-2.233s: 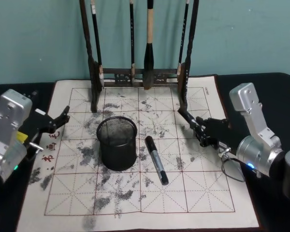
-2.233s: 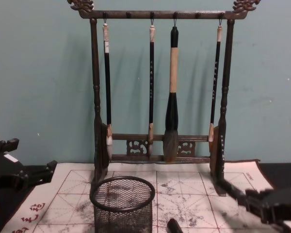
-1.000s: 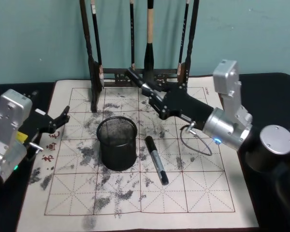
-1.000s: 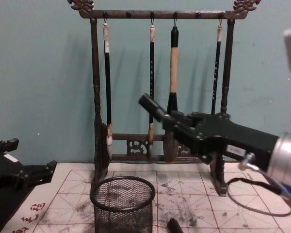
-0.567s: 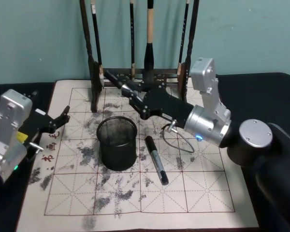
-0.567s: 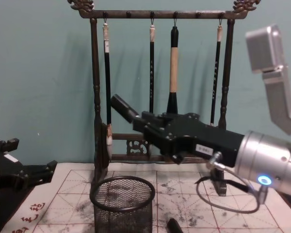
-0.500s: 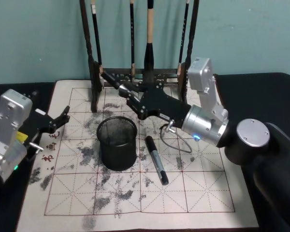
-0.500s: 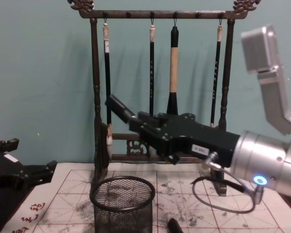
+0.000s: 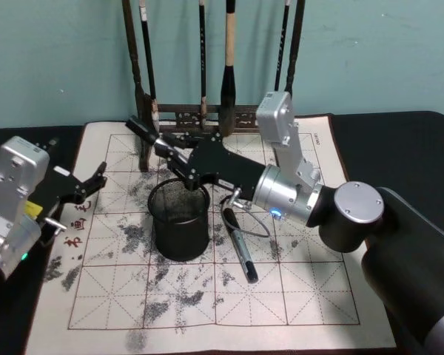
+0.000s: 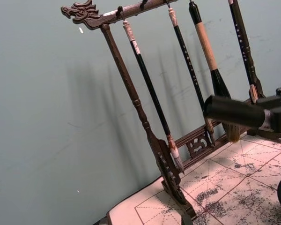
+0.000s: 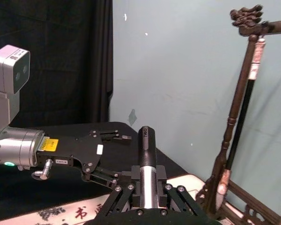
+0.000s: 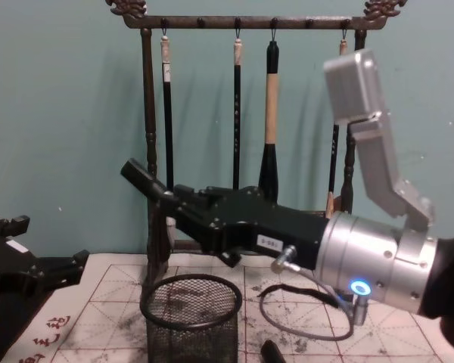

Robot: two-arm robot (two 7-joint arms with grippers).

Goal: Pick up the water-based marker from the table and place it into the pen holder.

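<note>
My right gripper (image 9: 183, 161) is shut on a water-based marker (image 9: 144, 132) with a black cap and silver barrel. It holds the marker slanted in the air over the far rim of the pen holder (image 9: 179, 222), cap end pointing up toward my left. The chest view shows that marker (image 12: 147, 184) above the black mesh pen holder (image 12: 191, 325), with the right gripper (image 12: 188, 210) to the right of it. In the right wrist view the marker (image 11: 146, 150) sits between the fingers. A second marker (image 9: 239, 248) lies on the mat just right of the holder. My left gripper (image 9: 92, 183) rests open at the mat's left edge.
A tall dark wooden brush rack (image 9: 143, 111) with several hanging brushes (image 12: 271, 113) stands at the back of the ink-stained practice mat (image 9: 296, 296). The rack's left post is close behind the held marker's cap. A black cloth (image 9: 399, 148) covers the table around the mat.
My right arm has swung from the mat's right side leftward across the rack's front, carrying the marker over the pen holder. The left arm and the marker on the mat have not moved.
</note>
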